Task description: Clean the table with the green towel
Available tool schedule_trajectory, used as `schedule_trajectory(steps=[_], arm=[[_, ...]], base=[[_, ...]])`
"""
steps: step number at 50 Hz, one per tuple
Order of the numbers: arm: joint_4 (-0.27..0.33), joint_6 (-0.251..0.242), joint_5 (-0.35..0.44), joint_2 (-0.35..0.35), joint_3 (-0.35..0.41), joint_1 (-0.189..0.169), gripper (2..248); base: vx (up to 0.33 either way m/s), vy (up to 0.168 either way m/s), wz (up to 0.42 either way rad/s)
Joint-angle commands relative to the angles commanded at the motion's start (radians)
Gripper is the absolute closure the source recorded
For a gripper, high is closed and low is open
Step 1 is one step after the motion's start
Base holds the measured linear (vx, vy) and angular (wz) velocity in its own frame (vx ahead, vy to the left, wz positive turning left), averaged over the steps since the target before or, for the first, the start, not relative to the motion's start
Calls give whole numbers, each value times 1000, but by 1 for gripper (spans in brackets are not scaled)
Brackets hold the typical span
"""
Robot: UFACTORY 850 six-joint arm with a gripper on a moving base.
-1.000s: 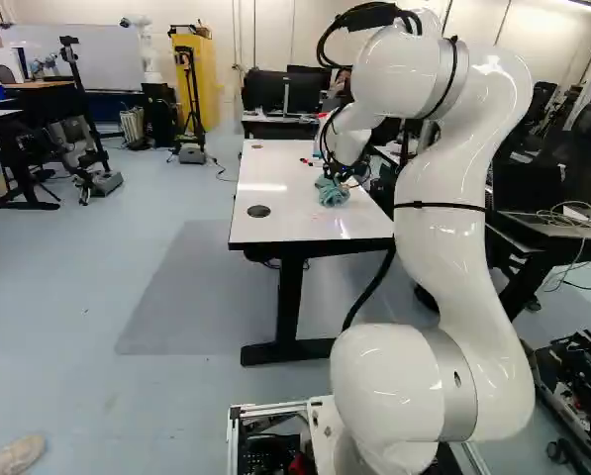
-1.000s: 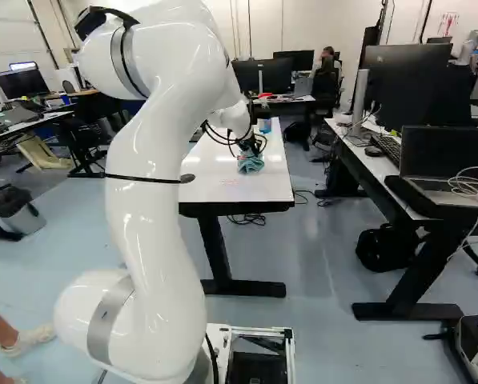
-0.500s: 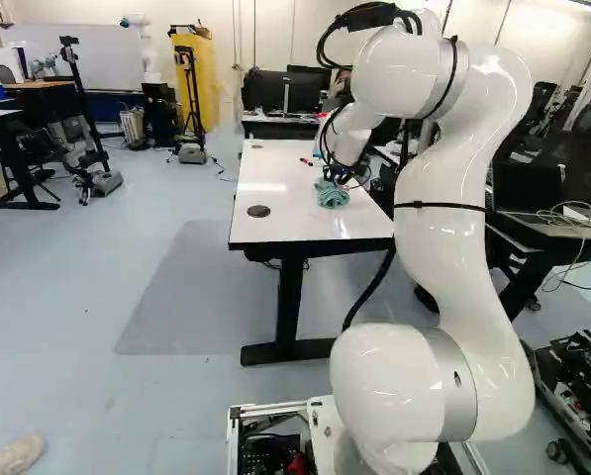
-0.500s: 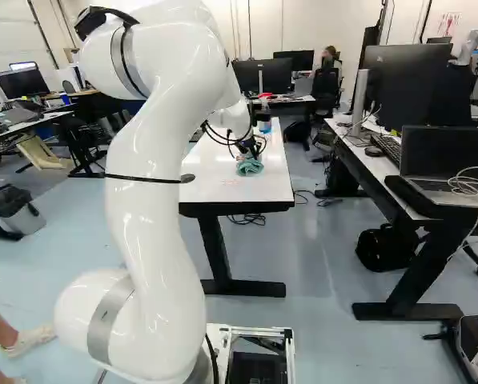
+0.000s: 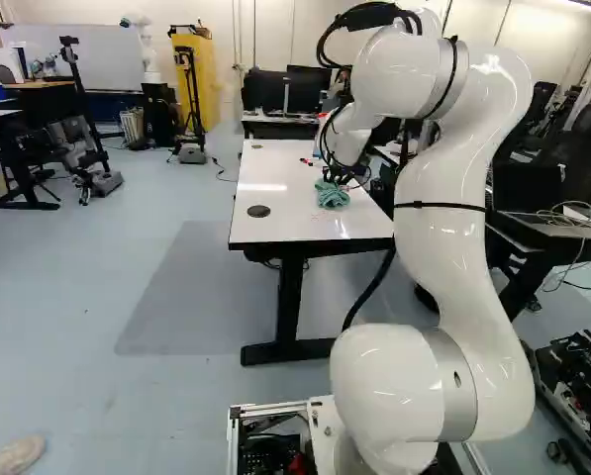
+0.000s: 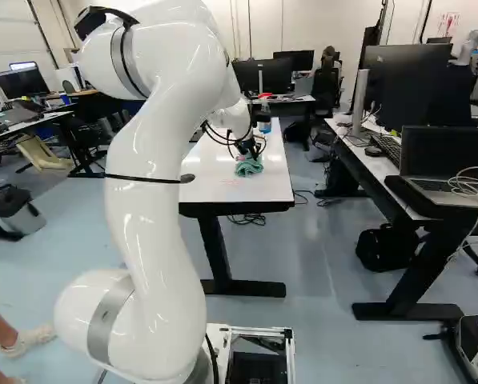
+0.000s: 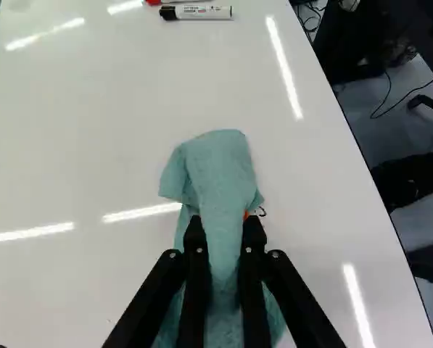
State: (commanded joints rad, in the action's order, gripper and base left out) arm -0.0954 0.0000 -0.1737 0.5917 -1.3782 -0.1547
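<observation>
Over the white table (image 5: 280, 223), my gripper (image 6: 247, 151) is low at the surface with the green towel (image 6: 249, 166) bunched under it. From the wrist, the gripper (image 7: 223, 226) has its two dark fingers on opposite sides of the towel (image 7: 217, 170), shut on it. A fold of cloth lies ahead of the fingertips, and more spreads out beneath and beside them. A small dark mark (image 7: 261, 211) shows on the tabletop right beside the towel.
A black-capped marker (image 7: 196, 12) and a red-capped one lie farther ahead on the table. A blue bottle (image 6: 263, 120) stands toward its far end. A round black grommet (image 5: 258, 211) sits in the tabletop. Desks with monitors (image 6: 415, 86) flank the right side.
The gripper and the towel in it have shifted slightly nearer the base, and a little leftward in the right base view. The base has not moved.
</observation>
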Motion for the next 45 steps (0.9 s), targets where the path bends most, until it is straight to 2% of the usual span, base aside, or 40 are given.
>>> schedule_trajectory(steps=[45], arm=[[0, 0, -7, 3, -4, 1, 203]], base=[[0, 0, 0]])
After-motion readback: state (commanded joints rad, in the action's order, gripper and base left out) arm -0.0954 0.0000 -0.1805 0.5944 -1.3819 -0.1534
